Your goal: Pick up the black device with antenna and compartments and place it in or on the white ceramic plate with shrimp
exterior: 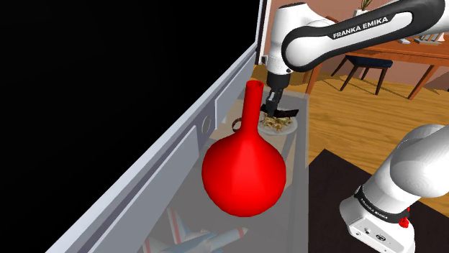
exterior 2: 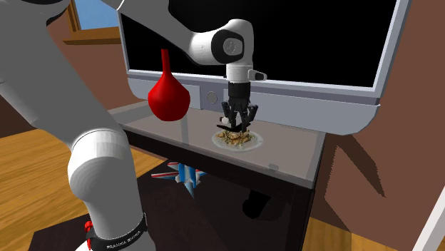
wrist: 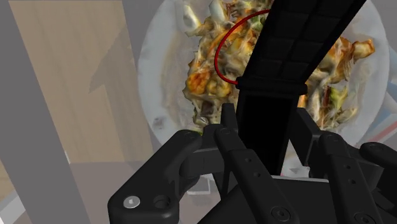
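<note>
My gripper (exterior: pixel 275 106) hangs just above the white plate (exterior: pixel 290 129), which holds shrimp and other food. The fingers are shut on the black device (exterior: pixel 286 113), a long flat bar with square compartments. In the wrist view the device (wrist: pixel 292 57) runs out from between my fingers (wrist: pixel 224 143) across the food, with a thin red loop beside it, and the plate (wrist: pixel 159 83) lies directly underneath. From the second exterior view the gripper (exterior 2: pixel 237 121) points straight down and the device (exterior 2: pixel 232 129) sits low over the plate (exterior 2: pixel 254 142).
A big red round-bellied vase (exterior: pixel 243 172) stands on the grey see-through tabletop (exterior 2: pixel 299 153), to the side of the plate, along the screen. A large black screen (exterior 2: pixel 285 36) rises behind the plate. A toy plane (exterior 2: pixel 184 175) lies below the tabletop.
</note>
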`<state>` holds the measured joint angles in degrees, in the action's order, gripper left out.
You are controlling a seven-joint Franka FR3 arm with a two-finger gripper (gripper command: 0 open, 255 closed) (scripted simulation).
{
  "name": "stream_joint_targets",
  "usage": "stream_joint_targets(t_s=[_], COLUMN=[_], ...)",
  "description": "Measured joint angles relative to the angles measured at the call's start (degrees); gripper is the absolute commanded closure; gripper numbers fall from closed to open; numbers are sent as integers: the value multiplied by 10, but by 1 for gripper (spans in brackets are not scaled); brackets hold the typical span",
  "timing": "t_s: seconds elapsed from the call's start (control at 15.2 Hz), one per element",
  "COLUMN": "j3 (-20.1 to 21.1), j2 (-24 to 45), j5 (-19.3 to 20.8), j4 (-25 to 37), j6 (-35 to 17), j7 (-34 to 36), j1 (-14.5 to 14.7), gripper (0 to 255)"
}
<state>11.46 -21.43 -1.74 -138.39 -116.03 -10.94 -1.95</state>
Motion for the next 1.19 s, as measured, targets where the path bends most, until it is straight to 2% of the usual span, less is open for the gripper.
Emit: stream_joint_targets(t_s=[0.13, 0.2, 0.59, 0.92, 1.19], j3=[0, 0, 0, -3, -3], j2=[0, 0, 1, -14, -16], j5=[0, 0, 0, -1, -1], j4=[0, 0, -1, 53, 59], j6=[0, 0, 0, 67, 75], j7=[0, 0, 0, -2, -2], j1=[0, 0, 0, 0, 0], gripper=[255, 0, 0, 0, 0])
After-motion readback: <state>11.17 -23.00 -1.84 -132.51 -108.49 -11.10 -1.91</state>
